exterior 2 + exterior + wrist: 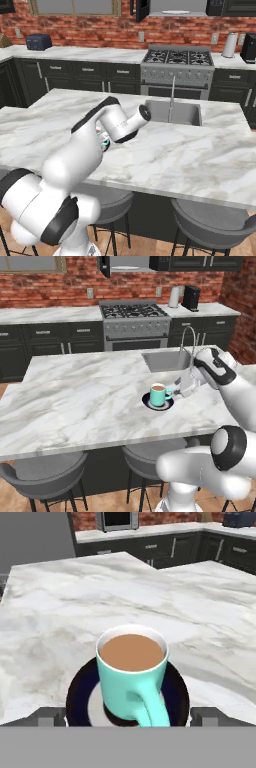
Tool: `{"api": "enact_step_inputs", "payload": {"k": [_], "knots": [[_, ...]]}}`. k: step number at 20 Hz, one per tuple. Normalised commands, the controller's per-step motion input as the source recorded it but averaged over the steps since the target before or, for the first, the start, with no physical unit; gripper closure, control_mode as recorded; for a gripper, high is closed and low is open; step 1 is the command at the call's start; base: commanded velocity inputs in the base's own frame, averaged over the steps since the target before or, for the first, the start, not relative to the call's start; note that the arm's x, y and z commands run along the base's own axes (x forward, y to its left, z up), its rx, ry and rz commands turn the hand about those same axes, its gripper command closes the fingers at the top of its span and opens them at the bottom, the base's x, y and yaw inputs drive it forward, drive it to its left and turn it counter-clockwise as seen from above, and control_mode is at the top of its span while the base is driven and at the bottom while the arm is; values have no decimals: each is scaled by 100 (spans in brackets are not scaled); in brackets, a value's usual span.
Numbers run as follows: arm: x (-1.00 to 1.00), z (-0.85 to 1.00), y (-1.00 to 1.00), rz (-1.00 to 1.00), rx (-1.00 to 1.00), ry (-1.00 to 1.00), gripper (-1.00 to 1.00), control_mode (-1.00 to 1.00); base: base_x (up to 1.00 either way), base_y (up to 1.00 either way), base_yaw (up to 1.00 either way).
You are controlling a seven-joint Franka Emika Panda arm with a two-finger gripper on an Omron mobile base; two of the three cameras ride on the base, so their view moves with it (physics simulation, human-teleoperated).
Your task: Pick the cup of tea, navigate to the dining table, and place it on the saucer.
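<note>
From the left base view, the cup of tea [159, 394] stands upright on the saucer [157, 403], on the marbled tabletop [75, 401] of the dining table, a little in front of the sink [167, 361]. The pincer [184, 388] sits just beside the cup on its handle side, level with it, and the handle points straight at the pincer.

From the right base view, the arm's own forearm covers most of the scene; a sliver of teal, probably the cup [105, 144], peeks out beside it, and I cannot read the jaws from here.

From the hand view, the cup [132, 674] is dead ahead and close, centred on the dark saucer [80, 688], brown tea level in it. The two fingertips [51, 716] stand spread wide, one to each side of the saucer and clear of the cup, pinching nothing.

The placing looks done. Any retreat should go straight back along the handle's line, away from the cup, since a sideways swing could clip the handle.
</note>
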Motion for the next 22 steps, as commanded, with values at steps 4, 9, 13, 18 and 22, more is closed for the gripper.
{"api": "enact_step_inputs", "payload": {"k": [4, 9, 13, 18, 22], "knots": [[-100, 60, -26, -19, 0, 1, -100, -100, 0, 0, 0], [-100, 63, -5, -16, 0, 4, -100, -100, 0, 0, 0], [-100, 72, 0, -17, 0, 6, -100, -100, 0, 0, 0], [-100, 54, 5, -17, 0, 10, -100, -100, 0, 0, 0], [-100, 40, 15, -17, -3, 11, -100, -100, 0, 0, 0]]}}
